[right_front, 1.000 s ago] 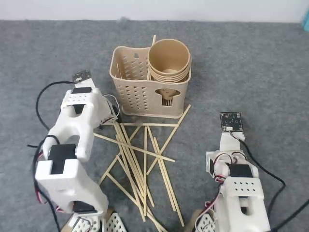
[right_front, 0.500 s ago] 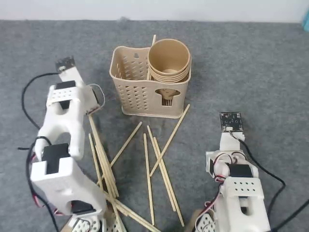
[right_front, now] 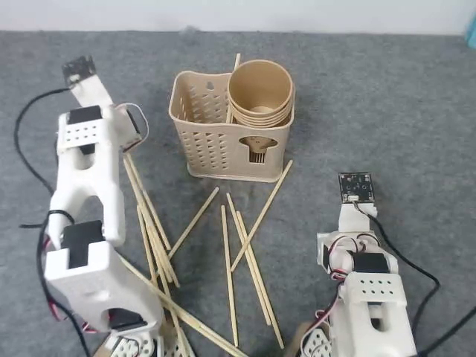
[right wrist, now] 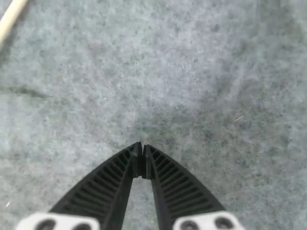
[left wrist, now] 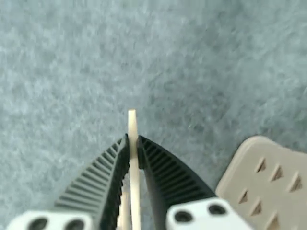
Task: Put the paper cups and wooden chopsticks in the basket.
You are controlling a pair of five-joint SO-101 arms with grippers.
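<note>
The beige basket [right_front: 223, 137] stands at the back middle with a stack of paper cups [right_front: 260, 89] and one upright chopstick [right_front: 237, 62] inside. My left arm [right_front: 88, 149] is left of the basket. In the left wrist view my left gripper [left wrist: 132, 140] is shut on one wooden chopstick [left wrist: 132, 143], whose tip pokes out past the fingers, and the held stick [right_front: 145, 208] trails back toward the front. Loose chopsticks [right_front: 245, 238] lie on the carpet in front of the basket. My right gripper [right wrist: 142, 147] is shut on nothing, low over bare carpet.
Grey carpet covers the table. My right arm [right_front: 364, 282] sits at the front right, away from the chopsticks. A basket corner [left wrist: 264, 177] shows beside the left gripper. One chopstick end [right wrist: 12, 17] lies at the edge of the right wrist view.
My left arm has swung left and back, away from the basket front, dragging a bundle of chopsticks out of the pile. The remaining sticks lie spread out. The right arm has not moved.
</note>
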